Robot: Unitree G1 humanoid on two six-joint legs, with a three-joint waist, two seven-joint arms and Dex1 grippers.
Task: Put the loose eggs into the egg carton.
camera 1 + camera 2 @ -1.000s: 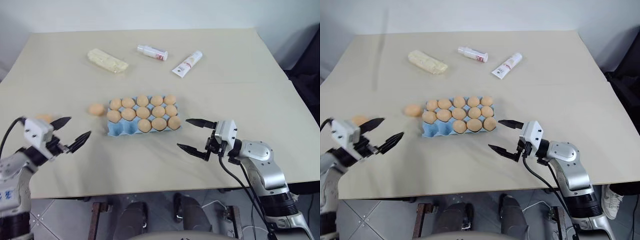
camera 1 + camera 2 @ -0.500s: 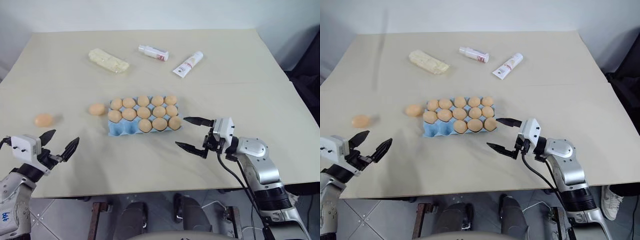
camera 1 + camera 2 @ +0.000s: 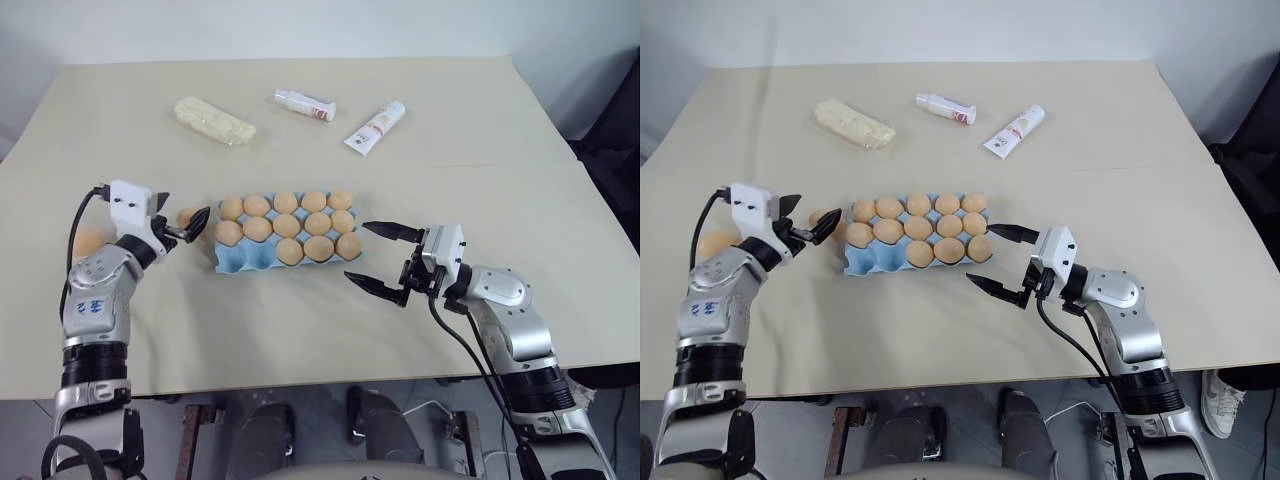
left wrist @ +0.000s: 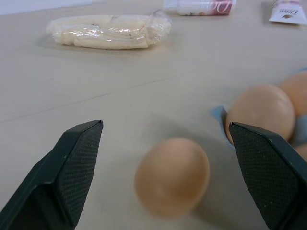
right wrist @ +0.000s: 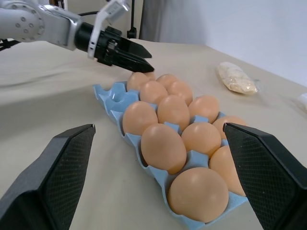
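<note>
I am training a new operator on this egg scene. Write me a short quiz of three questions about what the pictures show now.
1. True or false: the left gripper is shut on a loose egg.
2. How many cups of the egg carton are empty? A: none. B: two. C: five.
3. Which three things lie at the far side of the table, beyond the carton?

Key
1. False. Its fingers are open, and the egg lies on the table between them.
2. B. Both empty cups are in the near row, at the end towards the left gripper.
3. The wrapped block, the white bottle and the white tube.
</note>
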